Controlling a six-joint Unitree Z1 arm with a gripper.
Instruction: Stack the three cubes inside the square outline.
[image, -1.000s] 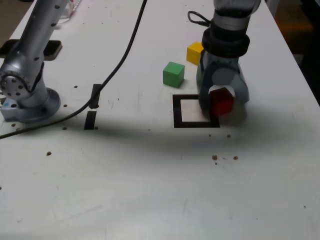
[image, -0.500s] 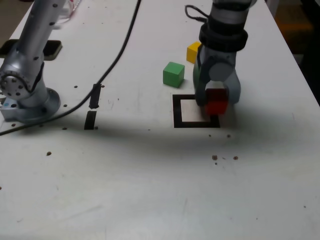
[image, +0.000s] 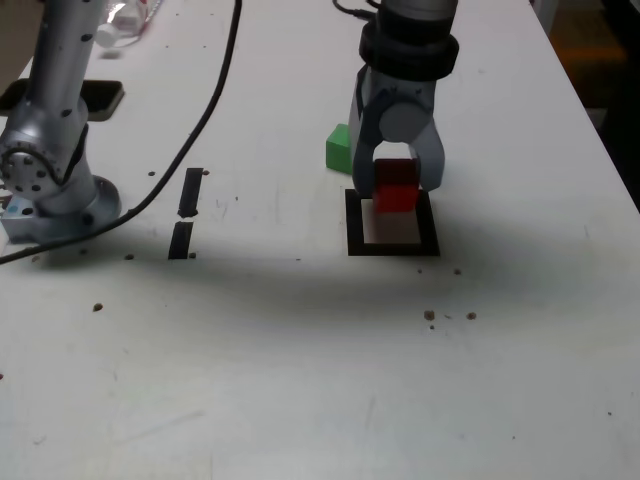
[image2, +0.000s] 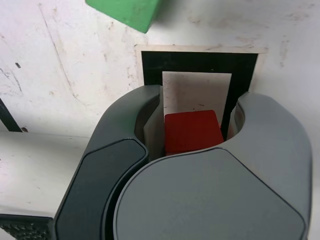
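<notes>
My gripper (image: 397, 190) is shut on the red cube (image: 396, 186) and holds it over the square outline (image: 392, 247) of black tape, at its far side. The wrist view shows the red cube (image2: 193, 131) between the two grey jaws, with the outline's white interior (image2: 197, 90) under it. Whether the cube touches the table I cannot tell. The green cube (image: 337, 148) sits just beyond the outline's far corner on the exterior view's left, half hidden by the gripper; its edge (image2: 126, 11) also shows in the wrist view. The yellow cube is hidden behind the arm.
The arm's grey base (image: 45, 180) stands at the exterior view's left, with a black cable (image: 205, 120) running across the table. Two short black tape strips (image: 186, 212) lie left of the outline. A dark object (image: 100, 97) lies at the far left edge.
The gripper closed on the red cube and carried it from the outline's right edge to the left, over the outline. The arm now hides the yellow cube.
</notes>
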